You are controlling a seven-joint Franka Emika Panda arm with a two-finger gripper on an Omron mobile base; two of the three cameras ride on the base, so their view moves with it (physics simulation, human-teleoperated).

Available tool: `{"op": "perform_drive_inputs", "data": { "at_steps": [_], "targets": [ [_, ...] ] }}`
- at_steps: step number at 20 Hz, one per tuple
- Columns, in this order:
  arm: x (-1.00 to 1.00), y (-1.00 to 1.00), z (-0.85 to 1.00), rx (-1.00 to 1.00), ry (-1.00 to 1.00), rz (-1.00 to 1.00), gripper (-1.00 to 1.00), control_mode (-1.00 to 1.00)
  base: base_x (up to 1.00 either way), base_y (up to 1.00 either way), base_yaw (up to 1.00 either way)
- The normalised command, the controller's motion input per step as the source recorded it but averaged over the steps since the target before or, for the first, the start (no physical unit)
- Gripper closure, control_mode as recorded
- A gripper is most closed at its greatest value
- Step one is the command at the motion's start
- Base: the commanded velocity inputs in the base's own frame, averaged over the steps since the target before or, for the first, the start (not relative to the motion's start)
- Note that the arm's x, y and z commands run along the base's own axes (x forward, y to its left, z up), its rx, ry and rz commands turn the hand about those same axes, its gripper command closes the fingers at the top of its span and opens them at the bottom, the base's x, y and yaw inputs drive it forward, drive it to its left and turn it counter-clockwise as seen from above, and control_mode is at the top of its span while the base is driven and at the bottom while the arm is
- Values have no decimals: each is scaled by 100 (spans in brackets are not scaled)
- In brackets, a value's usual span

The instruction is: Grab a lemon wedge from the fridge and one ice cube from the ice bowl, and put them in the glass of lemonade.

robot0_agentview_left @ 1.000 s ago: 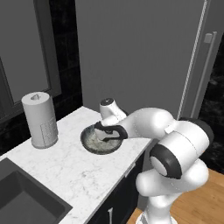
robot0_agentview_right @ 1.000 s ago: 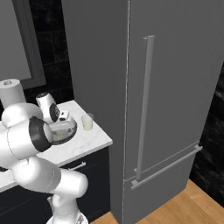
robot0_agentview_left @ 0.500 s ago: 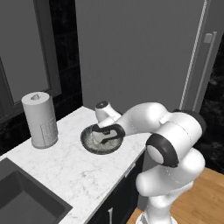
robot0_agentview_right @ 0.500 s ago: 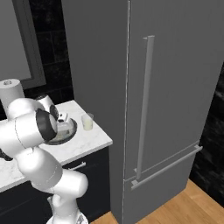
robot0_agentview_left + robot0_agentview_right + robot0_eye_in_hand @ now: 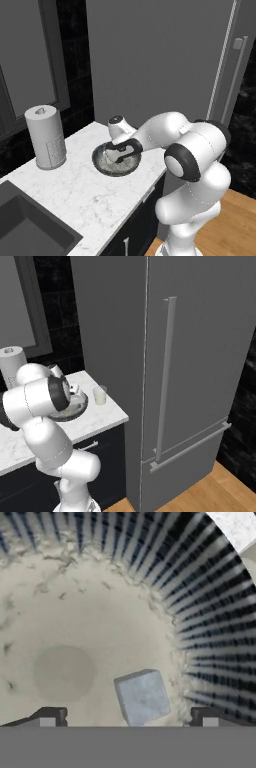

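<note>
- Hand view looks straight down into the bowl (image 5: 210,587): dark ribbed wall around a pale speckled floor.
- One pale grey ice cube (image 5: 143,697) lies on that floor, close to the wall, between the two dark fingertips (image 5: 50,716).
- The pincer (image 5: 127,719) stands wide open, a tip on each side of the cube, neither touching it; it holds nothing.
- Left base view shows the pincer (image 5: 119,153) down inside the bowl (image 5: 102,165), with the white arm (image 5: 165,131) bent over it from the right.
- The bowl sits on the white marble tabletop (image 5: 75,190), near its front edge.
- A paper-towel roll (image 5: 46,136) stands upright on the tabletop, well to the left of the bowl.
- A dark sink (image 5: 25,225) is sunk into the tabletop at lower left.
- Right base view shows the glass (image 5: 100,395) of pale liquid upright on the tabletop (image 5: 107,416), just beside the bowl (image 5: 75,408) on its right.
- The fridge (image 5: 200,356) stands right of the tabletop, doors shut, with a long vertical handle (image 5: 165,376).
- The lemon wedge cannot be seen.
</note>
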Motion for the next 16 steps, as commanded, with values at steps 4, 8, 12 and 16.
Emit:
{"op": "perform_drive_inputs", "data": {
  "at_steps": [4, 8, 12, 16],
  "targets": [
    [10, -3, -7, 0, 0, 0, -100, -100, 0, 0, 0],
    [1, -4, -11, 0, 0, 0, -100, -100, 0, 0, 0],
    [0, -1, -9, 0, 0, 0, -100, -100, 0, 0, 0],
    [0, 0, 0, -1, 0, 0, -100, -100, 0, 0, 0]
  ]
}}
